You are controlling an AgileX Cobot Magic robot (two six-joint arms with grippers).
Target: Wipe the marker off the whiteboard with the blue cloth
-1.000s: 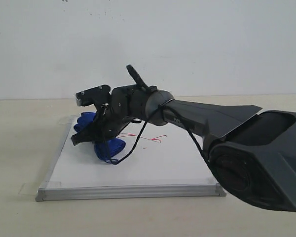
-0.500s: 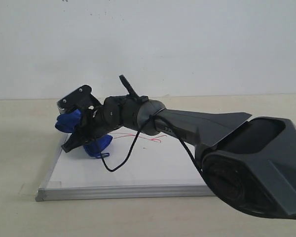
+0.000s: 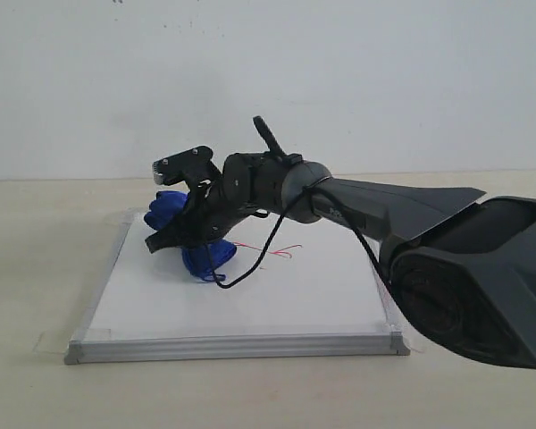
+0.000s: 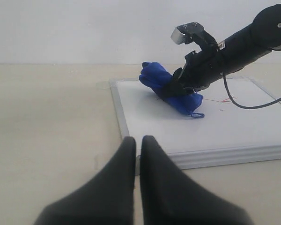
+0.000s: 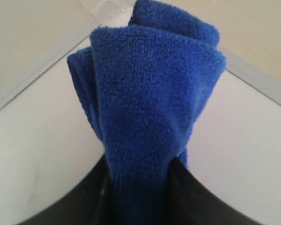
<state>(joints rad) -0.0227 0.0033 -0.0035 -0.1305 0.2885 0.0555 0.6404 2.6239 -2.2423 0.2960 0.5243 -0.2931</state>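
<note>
I see one silver-framed square whiteboard (image 3: 277,304) bearing one red marker scribble (image 3: 281,253). My right tool (image 3: 177,234) clamps the one fluffy blue cloth (image 3: 205,259) far-left; my left tool (image 4: 136,143) sits closed, empty.

No text, number or brand is legible in any view: pale lettering (image 3: 326,215) on the right arm (image 3: 375,210) and a small white-and-red sticker (image 4: 221,45) on that arm are too blurred to read, and the red marker (image 3: 279,253) on the whiteboard (image 3: 295,304) forms loops, not characters.
</note>
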